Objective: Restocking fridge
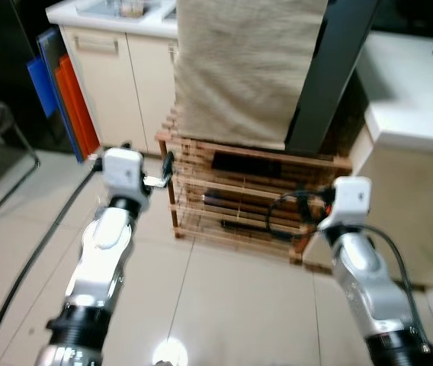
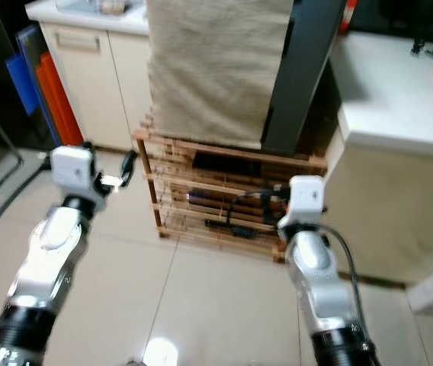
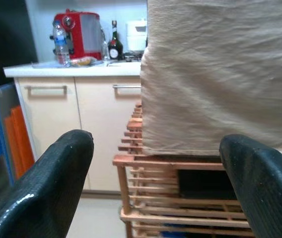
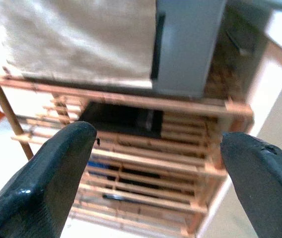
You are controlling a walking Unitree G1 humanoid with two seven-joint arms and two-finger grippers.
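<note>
1. Both arms are raised in front of a slatted wooden rack on the tiled floor; that rack is our landmark.
2. On top of the rack stands a box-shaped thing draped in a beige cloth. A grey door with a dark handle shows at the cloth's edge in the right wrist view, so this looks like the fridge, though most of it is covered and its top is cut off.
3. Left gripper: held in the air in front of the rack's left corner, fingers spread wide apart, nothing between them.
4. Right gripper: held in front of the rack's right end, fingers also spread wide, empty.
5. Inside the rack there are dark shapes on the shelves and a black cable looping near the right end; too blurred and too hidden by slats to say what the shapes are.
6. Left of the rack, a cream cabinet under a white counter; on the counter a red appliance, a water bottle and a dark bottle.
7. Further left of the rack, blue and orange boards lean upright, partly in shadow.
8. Right of the rack, a white worktop, its far side cut off by the frame.
</note>
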